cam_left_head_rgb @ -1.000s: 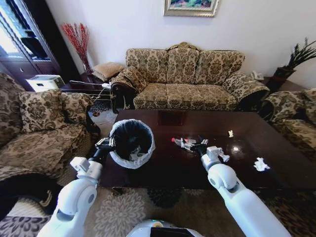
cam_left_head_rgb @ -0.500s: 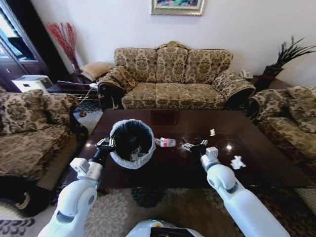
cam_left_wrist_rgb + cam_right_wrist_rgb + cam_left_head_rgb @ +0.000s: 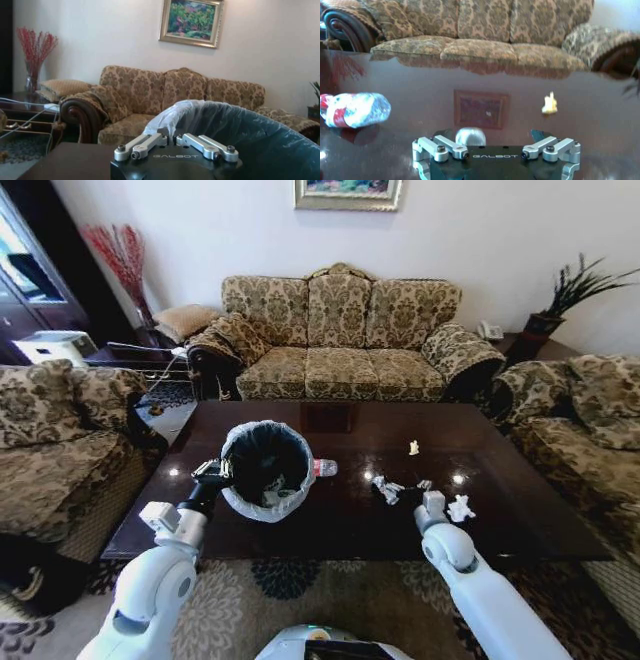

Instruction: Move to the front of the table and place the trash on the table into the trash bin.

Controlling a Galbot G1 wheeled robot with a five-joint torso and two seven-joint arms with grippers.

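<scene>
Left pincer (image 3: 213, 472) clamps the trash bin (image 3: 266, 470) rim, lifted over the desk (image 3: 340, 520); right pincer (image 3: 398, 491) spread open above a wrapper (image 3: 388, 489) (bottle (image 3: 324, 468) half hidden behind bin).

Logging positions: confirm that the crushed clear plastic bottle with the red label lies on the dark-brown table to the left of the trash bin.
Wrong side. In the head view the crushed clear plastic bottle lies on the dark-brown wooden table to the right of the white-lined round trash bin.
</scene>
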